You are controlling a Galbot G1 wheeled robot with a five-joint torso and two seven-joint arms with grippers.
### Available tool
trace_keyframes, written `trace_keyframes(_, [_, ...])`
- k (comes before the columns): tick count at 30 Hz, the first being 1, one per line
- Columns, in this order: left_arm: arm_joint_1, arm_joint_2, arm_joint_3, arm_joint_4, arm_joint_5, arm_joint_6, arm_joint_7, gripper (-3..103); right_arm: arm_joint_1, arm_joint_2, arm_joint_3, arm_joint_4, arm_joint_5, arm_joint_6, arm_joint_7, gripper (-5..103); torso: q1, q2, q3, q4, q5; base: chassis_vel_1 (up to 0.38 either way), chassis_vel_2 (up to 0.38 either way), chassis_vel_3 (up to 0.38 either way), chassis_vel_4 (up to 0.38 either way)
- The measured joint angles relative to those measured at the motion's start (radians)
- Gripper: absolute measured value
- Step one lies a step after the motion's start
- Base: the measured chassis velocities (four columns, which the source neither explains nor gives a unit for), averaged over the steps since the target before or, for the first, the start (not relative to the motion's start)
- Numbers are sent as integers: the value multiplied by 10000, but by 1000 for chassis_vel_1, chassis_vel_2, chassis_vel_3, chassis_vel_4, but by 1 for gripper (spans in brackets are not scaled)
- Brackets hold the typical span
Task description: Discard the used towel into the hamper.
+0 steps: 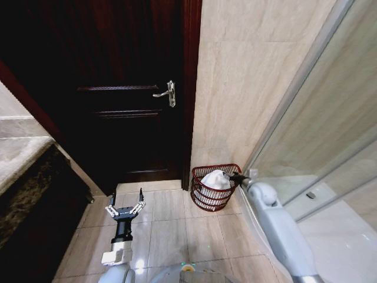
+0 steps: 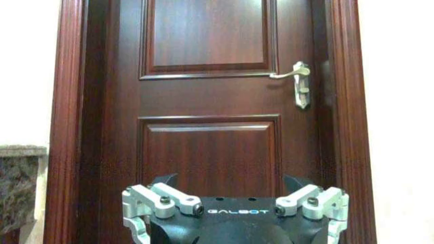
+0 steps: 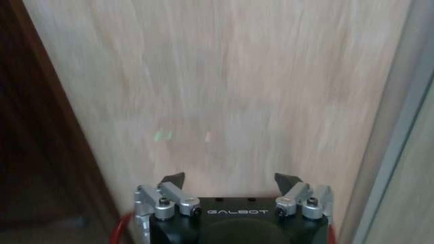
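The towel [image 1: 216, 179] lies in the hamper [image 1: 213, 198]. Left of the hamper stands the door [image 1: 118, 88]; the right pincer [image 1: 235, 175] hangs over its right rim.

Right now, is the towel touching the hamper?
Touching. The head view shows the white towel lying inside the hamper, resting against its wire sides.

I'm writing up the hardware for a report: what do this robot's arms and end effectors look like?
Both arms have smooth, rounded, pale grey-white shells. The left end effector and the right end effector each have a black body lettered GALBOT in white, silver metal finger linkages with dark bolts, and black pointed fingertips. No loose cables are visible.
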State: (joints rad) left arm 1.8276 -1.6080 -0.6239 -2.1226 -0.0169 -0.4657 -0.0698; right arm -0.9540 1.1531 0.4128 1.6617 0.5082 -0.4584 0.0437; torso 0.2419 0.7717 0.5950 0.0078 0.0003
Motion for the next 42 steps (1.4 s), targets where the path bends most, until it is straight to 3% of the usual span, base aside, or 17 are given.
trace_keyframes(1, [0, 0, 0, 0, 0, 0, 0, 100, 0, 0, 0, 0, 0, 0, 0, 90, 0, 0, 0, 0, 0, 0, 0, 0, 0])
trace_keyframes(3, [-47, 0, 3, -10, -43, 150, 2, 100, -633, -84, 171, 776, -236, 1168, 34, 100, 0, 0, 0, -3, -3, 0, 0, 0, 0])
trace_keyframes(6, [-116, -2, 60, 12, -152, 294, -23, 100, -1906, -109, 709, 2020, -974, 2262, -109, 100, 0, 0, -1, -4, -4, 0, 0, 0, 0])
trace_keyframes(7, [-116, -2, 60, 12, -152, 294, -23, 100, -1906, -109, 709, 2020, -974, 2262, -109, 100, 0, 0, -1, -4, -4, 0, 0, 0, 0])
trace_keyframes(11, [-142, 0, 36, 1, -258, 461, 105, 100, -4436, 83, 1720, 3632, -1537, 3219, -552, 100, -1, 0, -2, -10, -2, 0, 0, 0, 0])
trace_keyframes(12, [-142, 0, 36, 1, -258, 461, 105, 100, -4436, 83, 1720, 3632, -1537, 3219, -552, 100, -1, 0, -2, -10, -2, 0, 0, 0, 0])
trace_keyframes(19, [-228, 0, -28, -9, -445, 723, 521, 100, -6490, 843, 2894, 4274, -2123, 5065, -947, 100, -3, 1, -2, -5, -5, 0, 0, 0, 0])
trace_keyframes(30, [-354, 0, 79, -165, -680, 1636, 1324, 100, -7211, 1284, 3337, 4352, -2172, 5587, -1109, 100, -3, 1, -1, -4, -5, 0, 0, 0, 0])
trace_keyframes(33, [-547, 0, -175, -598, -1217, 2535, 1249, 100, -7255, 1506, 3311, 4385, -2126, 5586, -1143, 100, -1, 1, -1, -4, -4, 0, 0, 0, 0])
trace_keyframes(35, [-596, 15, -263, -740, -1305, 2749, 1207, 100, -7273, 1565, 3294, 4398, -2098, 5582, -1165, 100, 0, 1, -1, -3, -5, 0, 0, 0, 0])
trace_keyframes(37, [-659, 326, -449, -1130, -1531, 3251, 1192, 100, -7319, 1685, 3287, 4431, -2069, 5567, -1217, 100, -1, 1, -1, -4, -2, 0, 0, 0, 0])
trace_keyframes(39, [-674, 1057, -601, -1630, -1969, 3973, 1191, 100, -7342, 1870, 3310, 4506, -2063, 5532, -1243, 100, -1, 1, -1, -4, -2, 0, 0, 0, 0])
trace_keyframes(40, [-674, 1057, -601, -1630, -1969, 3973, 1191, 100, -7342, 1870, 3310, 4506, -2063, 5532, -1243, 100, -1, 1, -1, -4, -2, 0, 0, 0, 0])
trace_keyframes(42, [-622, 1687, -661, -1760, -2329, 4113, 1210, 100, -7417, 2063, 3359, 4634, -2050, 5504, -1261, 100, -1, 1, -1, -6, -5, 0, 0, 0, 0])
